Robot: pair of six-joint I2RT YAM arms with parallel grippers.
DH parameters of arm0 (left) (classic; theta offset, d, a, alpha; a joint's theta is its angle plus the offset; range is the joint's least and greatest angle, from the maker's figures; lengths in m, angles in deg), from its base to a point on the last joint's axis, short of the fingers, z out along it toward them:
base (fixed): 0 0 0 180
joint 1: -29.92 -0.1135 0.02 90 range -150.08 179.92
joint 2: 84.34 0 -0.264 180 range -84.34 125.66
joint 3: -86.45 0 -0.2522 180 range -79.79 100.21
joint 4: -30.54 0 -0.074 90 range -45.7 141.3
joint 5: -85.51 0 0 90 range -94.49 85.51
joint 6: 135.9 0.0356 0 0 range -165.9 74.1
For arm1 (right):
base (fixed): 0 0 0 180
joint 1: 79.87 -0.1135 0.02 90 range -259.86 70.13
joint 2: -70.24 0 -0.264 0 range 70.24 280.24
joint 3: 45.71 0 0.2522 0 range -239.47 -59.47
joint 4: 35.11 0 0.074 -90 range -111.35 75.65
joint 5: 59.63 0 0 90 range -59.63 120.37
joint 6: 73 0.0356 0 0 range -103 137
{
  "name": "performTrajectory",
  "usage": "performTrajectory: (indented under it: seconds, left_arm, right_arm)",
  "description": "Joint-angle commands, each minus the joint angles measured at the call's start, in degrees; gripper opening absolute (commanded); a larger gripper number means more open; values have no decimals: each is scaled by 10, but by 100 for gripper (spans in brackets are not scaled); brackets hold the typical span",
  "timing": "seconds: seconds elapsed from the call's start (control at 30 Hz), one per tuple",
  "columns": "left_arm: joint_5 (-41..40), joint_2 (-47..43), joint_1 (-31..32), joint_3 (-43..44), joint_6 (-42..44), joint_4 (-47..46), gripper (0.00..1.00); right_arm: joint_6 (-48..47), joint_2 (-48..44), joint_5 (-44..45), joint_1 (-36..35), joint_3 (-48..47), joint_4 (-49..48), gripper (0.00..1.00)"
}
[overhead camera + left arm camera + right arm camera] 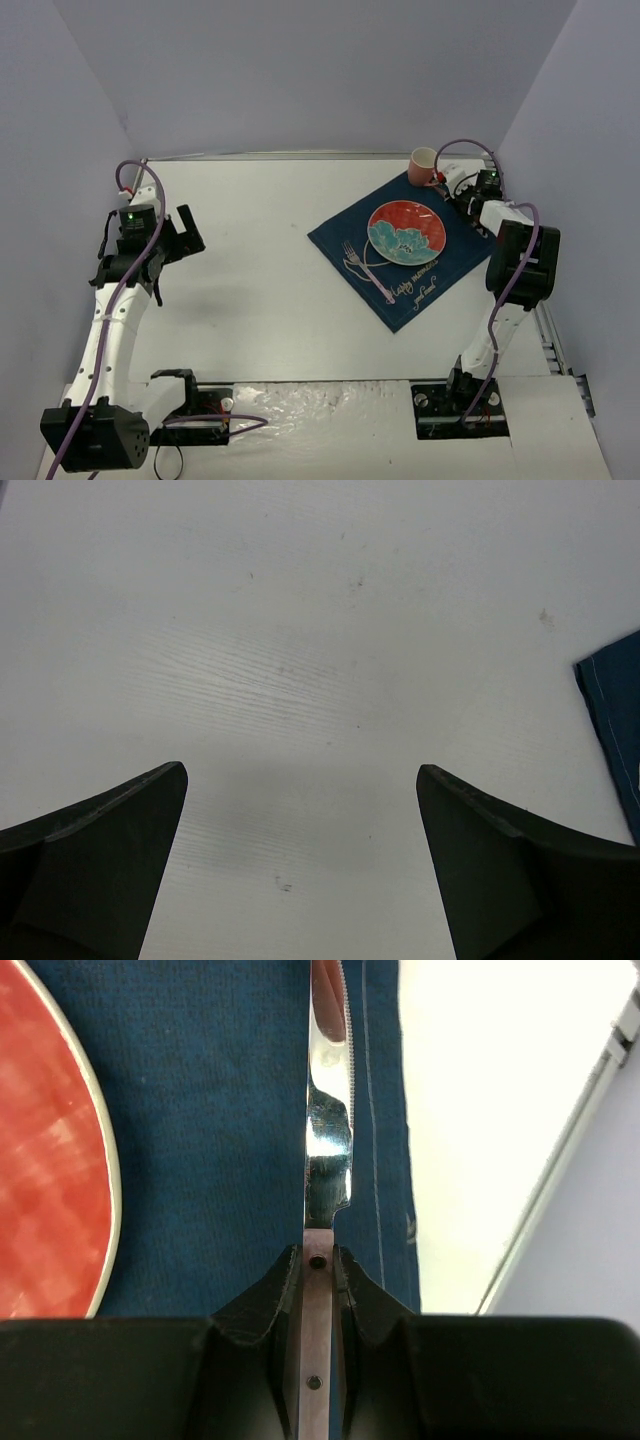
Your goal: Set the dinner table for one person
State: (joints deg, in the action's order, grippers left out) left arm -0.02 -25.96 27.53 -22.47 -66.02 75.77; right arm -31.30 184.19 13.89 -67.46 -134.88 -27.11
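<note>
The white dinner table [270,290] carries a navy cloth [350,240] with a red and teal plate [406,231] on it and a fork [362,267] left of the plate. A pink cup [424,165] stands at the cloth's far corner. My right gripper [464,192] is shut on a knife [326,1140] by its pinkish handle, the blade pointing along the cloth's right edge [385,1110], right of the plate [45,1160]. My left gripper [180,238] is open and empty over bare table [300,680] at the far left.
The metal rim [560,1160] of the table and the grey wall lie just right of the cloth. A corner of the navy cloth [615,720] shows at the right in the left wrist view. Purple cables run along both arms.
</note>
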Motion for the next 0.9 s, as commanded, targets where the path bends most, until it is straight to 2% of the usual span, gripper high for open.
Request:
performTrajectory:
  seconds: [0.0, 0.53, 0.73, 0.87]
  left_arm:
    - [1, 3, -5, 8, -1, -20, 97]
    - [-3, 10, -5, 5, -1, -24, 97]
    - [0, 10, -5, 5, -1, -25, 97]
    - [1, 8, -5, 5, -1, -25, 97]
  right_arm:
    - [-7, 21, -28, 5, -31, -38, 0]
    - [-32, 86, -19, 6, -55, -44, 8]
    - [-32, 80, -20, 7, -49, -46, 25]
    - [-26, 58, -21, 7, -36, -54, 43]
